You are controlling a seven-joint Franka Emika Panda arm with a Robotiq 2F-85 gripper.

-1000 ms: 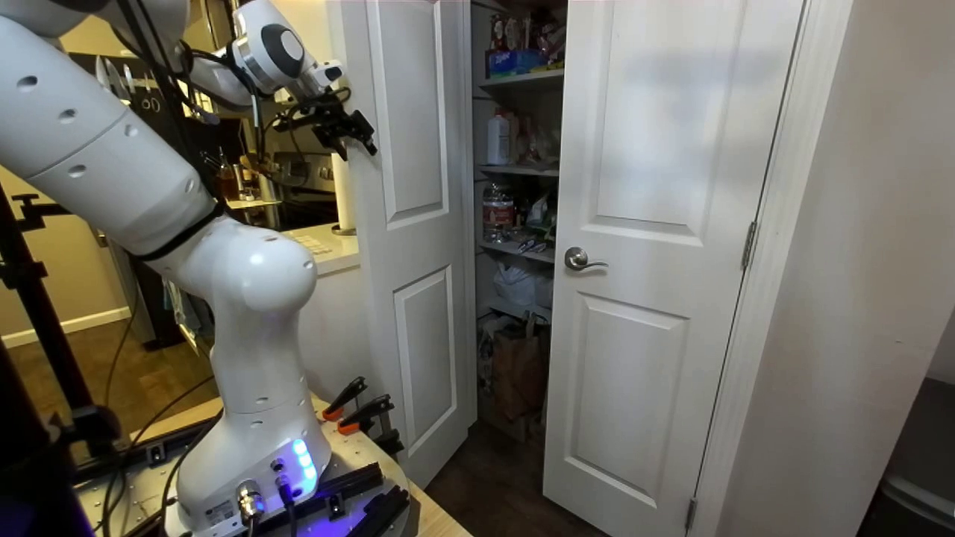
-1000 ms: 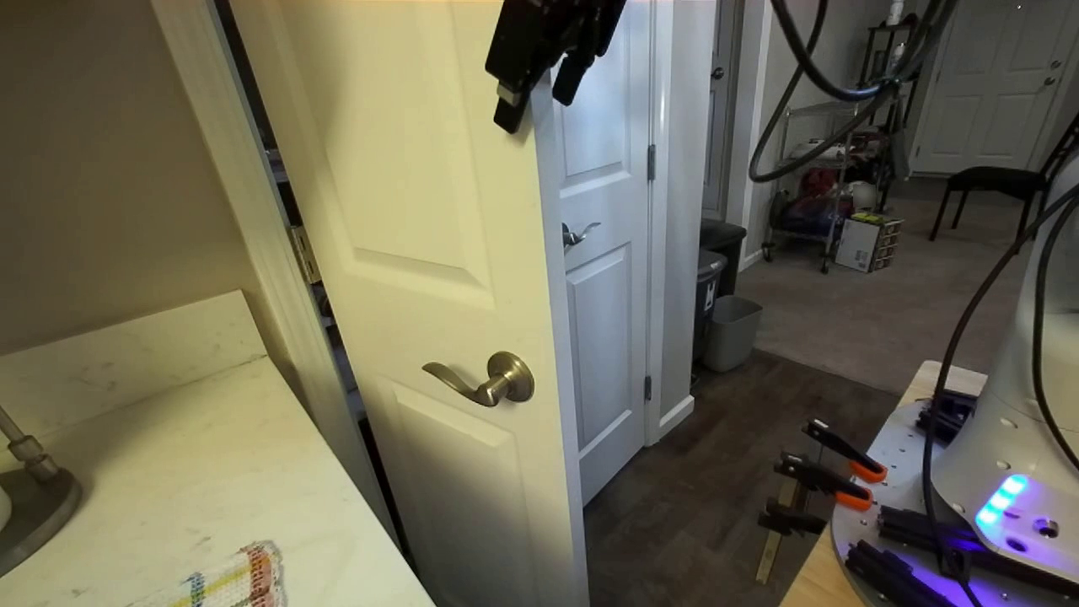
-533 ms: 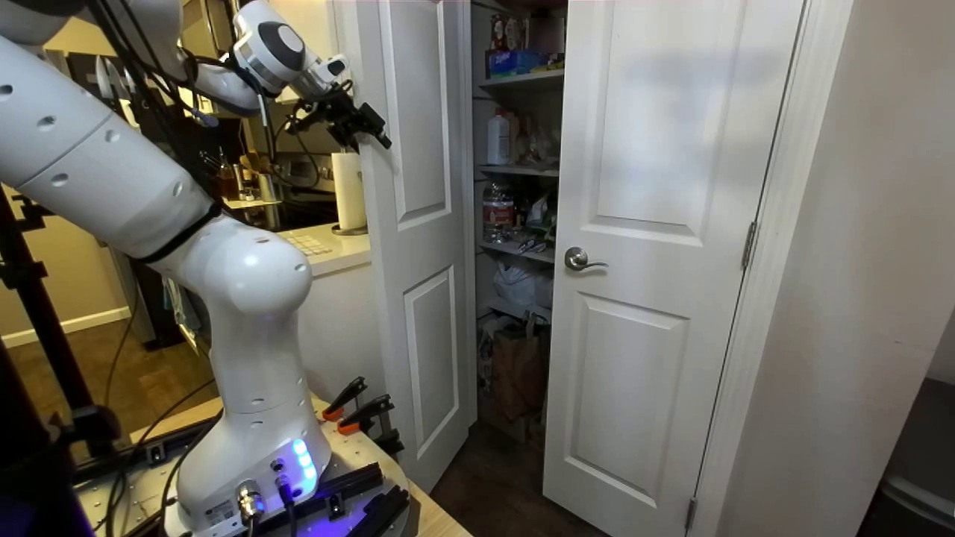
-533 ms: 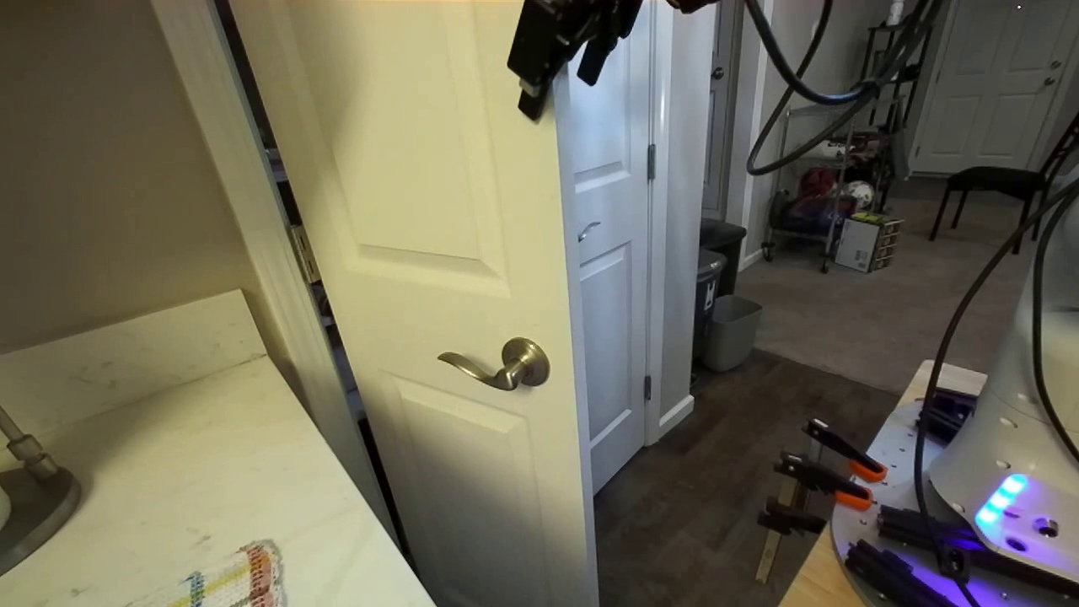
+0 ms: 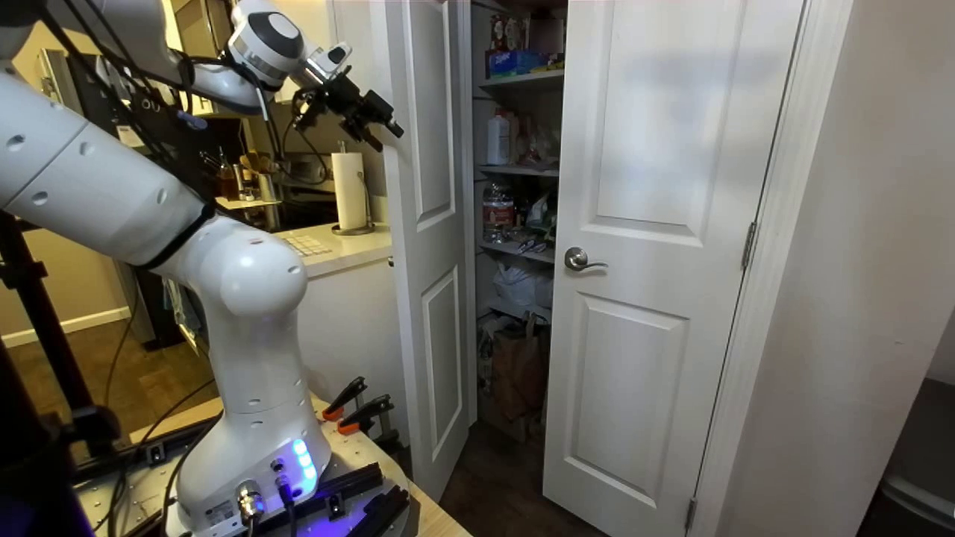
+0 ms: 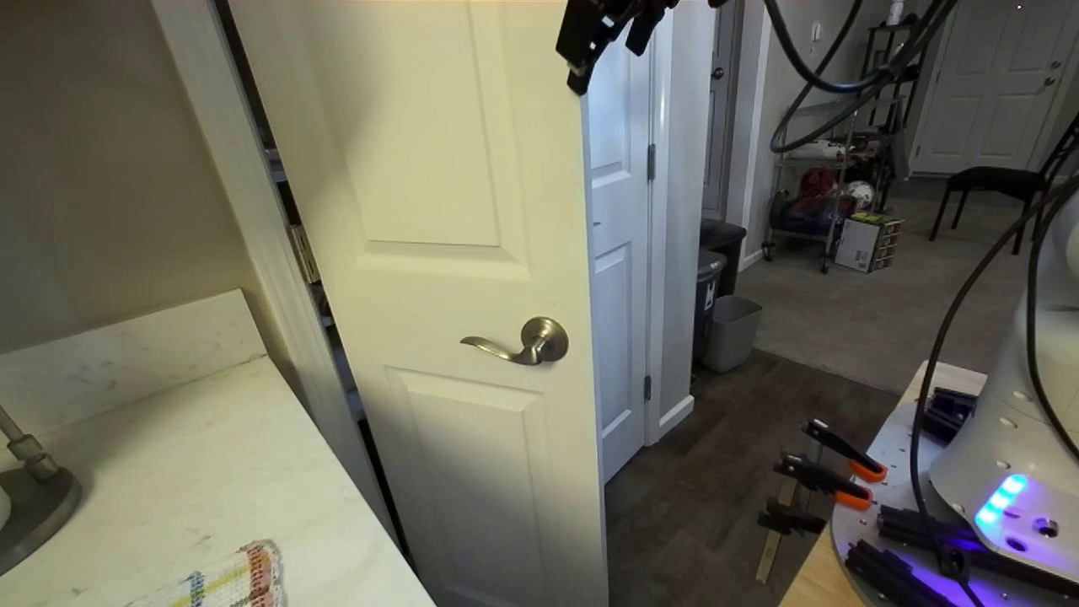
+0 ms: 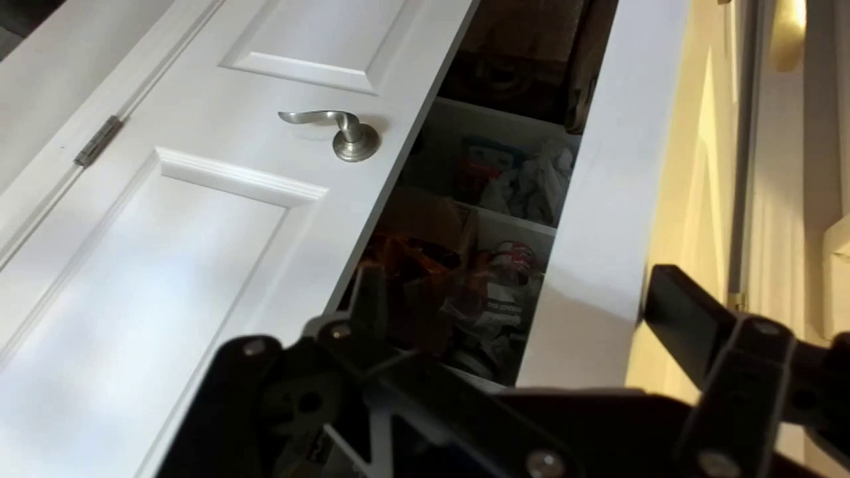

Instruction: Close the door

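One bent arm [image 5: 242,272], claw [image 5: 388,139] spread, straddling door [image 6: 455,291]

Tall white panelled door leaf [image 5: 431,239]: left of the dark shelved closet [image 5: 520,171] in an exterior view
Matching white panelled leaf [image 5: 656,268]: right of that closet
Black two-fingered gripper [image 7: 516,282]: astride the door leaf's free edge; touching or not, hard to tell
Brown handled bag [image 5: 515,365]: low in the closet
White marbled countertop [image 6: 194,447]: left of the door leaf in both exterior views, under the white paper-towel roll [image 5: 348,190] and multicoloured woven cloth [image 6: 232,582]
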